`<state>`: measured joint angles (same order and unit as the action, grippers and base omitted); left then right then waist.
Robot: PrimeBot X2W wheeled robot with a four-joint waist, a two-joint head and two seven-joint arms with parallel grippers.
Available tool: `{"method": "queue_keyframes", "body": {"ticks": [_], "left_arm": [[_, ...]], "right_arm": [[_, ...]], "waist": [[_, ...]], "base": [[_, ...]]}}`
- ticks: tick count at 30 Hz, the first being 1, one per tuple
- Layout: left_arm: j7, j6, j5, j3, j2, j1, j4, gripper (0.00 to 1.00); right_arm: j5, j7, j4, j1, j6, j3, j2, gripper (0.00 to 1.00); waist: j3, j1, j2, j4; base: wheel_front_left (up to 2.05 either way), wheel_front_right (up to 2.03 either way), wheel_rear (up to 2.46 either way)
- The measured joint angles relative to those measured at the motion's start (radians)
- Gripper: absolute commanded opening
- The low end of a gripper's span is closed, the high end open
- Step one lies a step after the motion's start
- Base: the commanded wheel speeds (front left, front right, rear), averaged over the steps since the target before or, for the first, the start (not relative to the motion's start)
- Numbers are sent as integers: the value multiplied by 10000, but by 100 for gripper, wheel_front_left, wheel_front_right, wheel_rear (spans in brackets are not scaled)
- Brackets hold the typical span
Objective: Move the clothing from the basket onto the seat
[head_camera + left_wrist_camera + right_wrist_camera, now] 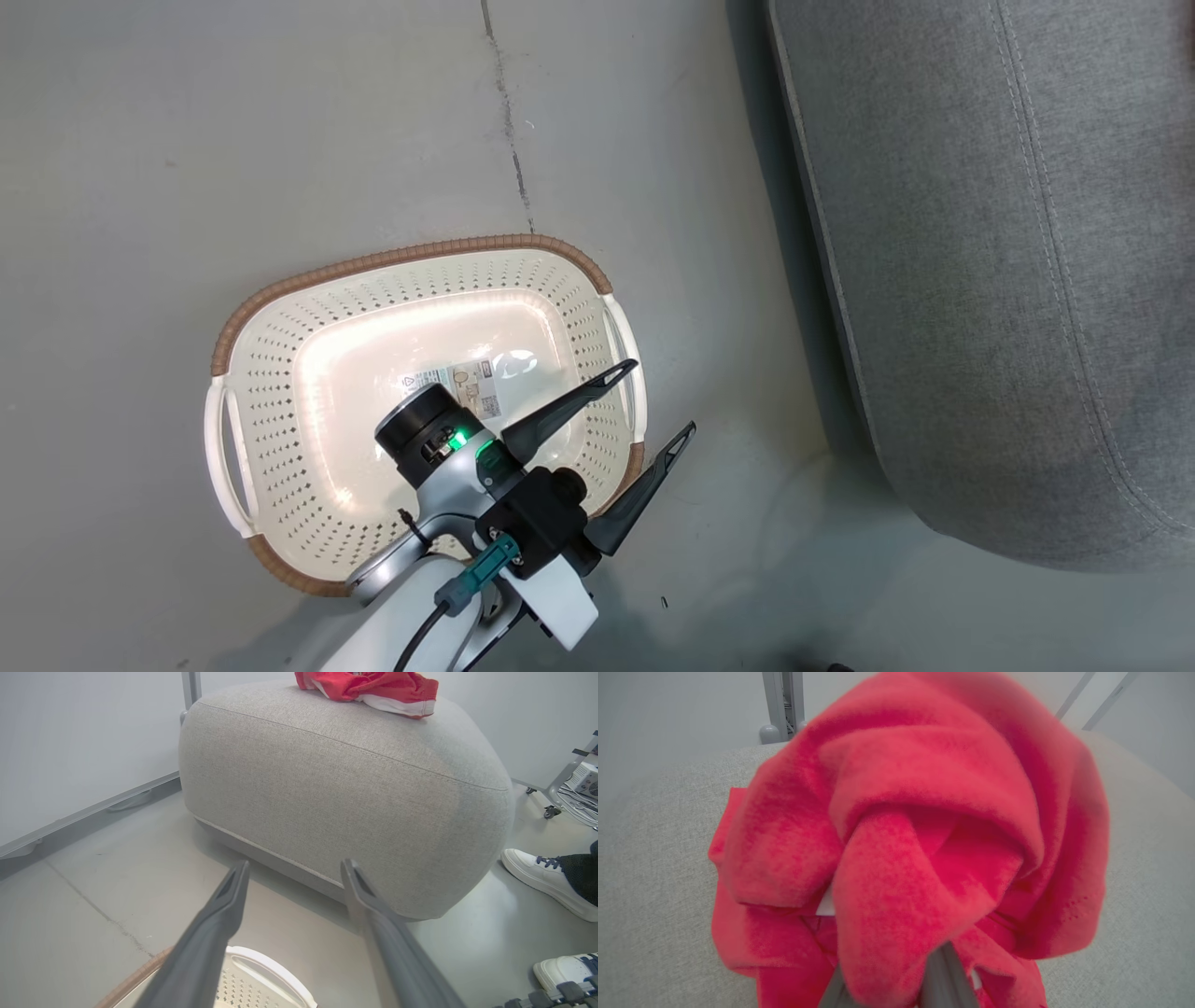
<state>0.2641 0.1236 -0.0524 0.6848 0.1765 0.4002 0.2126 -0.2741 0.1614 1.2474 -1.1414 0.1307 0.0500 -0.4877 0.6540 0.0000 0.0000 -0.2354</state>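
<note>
The cream basket [271, 392] with a brown rim stands on the floor, and only a label sticker [462, 387] shows inside it. My left gripper [653, 401] hangs open over the basket's right handle, nothing between its fingers, and points at the grey seat [327, 788]. Red clothing with white stripes [373, 688] lies on top of the seat. Above the seat cushion [654, 858], my right gripper is shut on a bunch of red clothing [924, 812]. The cloth covers all but the bases of its fingers [945, 975].
The seat [1008, 261] fills the right of the head view, with bare floor between it and the basket. A person's white shoes [542, 877] stand on the floor right of the seat. A pale partition panel [70, 742] is at the left and a wheeled cart [579, 779] at the far right.
</note>
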Motion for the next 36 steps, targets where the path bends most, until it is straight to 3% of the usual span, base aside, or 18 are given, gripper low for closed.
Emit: {"method": "queue_keyframes", "body": {"ticks": [1,2,3,14,26,32,36], "left_arm": [[-2,2,-2,19,-25,47,15,100],[-2,2,-6,19,-52,92,23,100],[-2,23,-10,19,-81,132,31,100],[-2,35,-244,71,-606,117,211,100],[0,61,-591,-31,-1129,-556,-69,100],[-2,61,-702,-161,-1239,-948,-199,100],[0,58,-849,-186,-1273,-1175,-407,100]], "right_arm": [[-146,-25,6,7,0,-186,13,10],[-222,-23,15,19,0,-240,8,68],[-309,-31,35,33,2,-257,0,100],[-884,-163,-412,330,0,-1670,-107,100],[-959,-600,-1227,1088,0,-3572,-424,100],[-1599,-782,-2151,1598,2,-3914,-692,100],[-2048,-291,-3283,1921,0,-4008,-988,100]], "waist": [[-63,0,0,-7],[-102,0,0,-7],[-149,0,0,-5],[-1013,0,0,-4],[-2797,0,0,-39],[-3727,0,0,-35],[-4251,0,0,14]], "base": [[0,0,0],[0,0,0],[0,0,0],[0,0,0],[0,0,0],[0,0,0],[0,0,0]]}}
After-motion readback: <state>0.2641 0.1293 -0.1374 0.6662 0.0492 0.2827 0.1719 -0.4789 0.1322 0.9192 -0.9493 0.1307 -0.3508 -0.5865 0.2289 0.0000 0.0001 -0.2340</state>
